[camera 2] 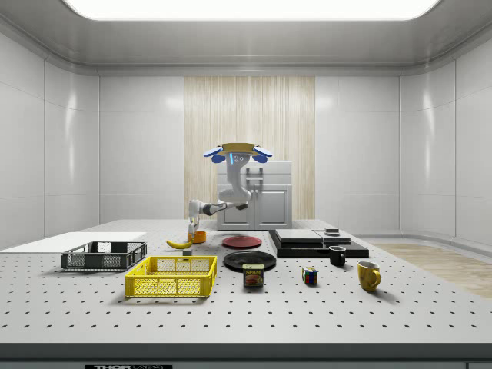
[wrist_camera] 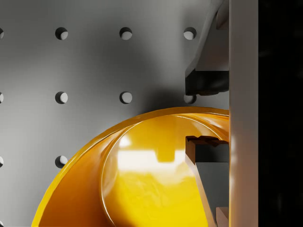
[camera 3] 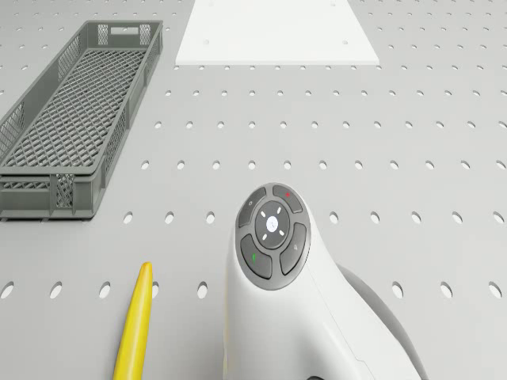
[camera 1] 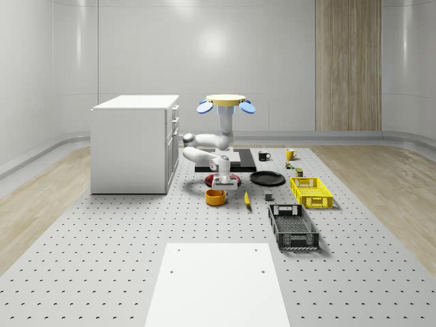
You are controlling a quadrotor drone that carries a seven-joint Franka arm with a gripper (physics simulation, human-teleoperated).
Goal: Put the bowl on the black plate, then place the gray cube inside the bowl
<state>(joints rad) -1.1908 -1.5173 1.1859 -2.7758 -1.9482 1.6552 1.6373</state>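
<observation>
Pincer (wrist_camera: 207, 115) fingers apart, straddling orange bowl (wrist_camera: 142, 175) rim, drone (camera 1: 227, 102) hovering above; bowl not yet on black plate (camera 1: 267, 178), cube untouched.

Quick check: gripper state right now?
Gripper: open, one finger inside the orange bowl, one outside its rim; not closed yet. Drone hovers behind the bowl.

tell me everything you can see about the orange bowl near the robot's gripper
The orange bowl is a round, glossy, plastic-looking dish with a thick rim and a smooth yellow-orange inside that appears empty. It sits upright on the perforated grey table, in front of the red plate and beside the yellow banana in the whole-scene view. The two-finger gripper straddles its rim, one finger outside and one inside. It is not on the black plate.
</observation>
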